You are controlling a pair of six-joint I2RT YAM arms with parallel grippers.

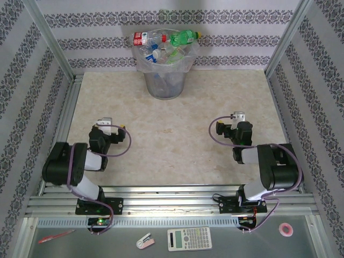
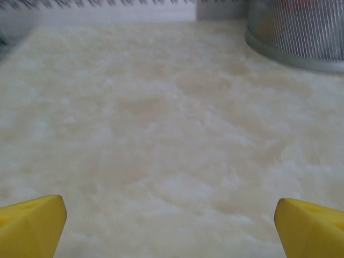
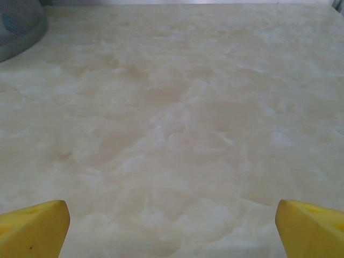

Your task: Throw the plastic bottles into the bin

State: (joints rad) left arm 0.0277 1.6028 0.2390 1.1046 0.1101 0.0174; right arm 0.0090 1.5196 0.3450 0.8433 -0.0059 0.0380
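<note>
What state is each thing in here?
Round grey tapered bin lined with a clear plastic bag: upright, heaped full.
Clear and green plastic bottles: all in the bin, two lying across the top.
Left hand: open, empty.
Right hand: open, empty.

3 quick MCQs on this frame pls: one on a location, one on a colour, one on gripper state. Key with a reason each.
1. Where does the bin stand?
A) between the arm bases
B) far middle of the table, by the back wall
C) near-left corner

2. What colour is the rightmost bottle atop the pile in the bin?
A) black
B) orange
C) green

3. How are the left gripper and right gripper?
A) both open, holding nothing
B) left shut on a bottle
C) both shut on bottles

Key:
1 B: the top view puts it centred at the far edge.
2 C: its body is plainly green, beside a red-labelled bottle.
3 A: each wrist view shows yellow fingertips wide apart over bare table.
</note>
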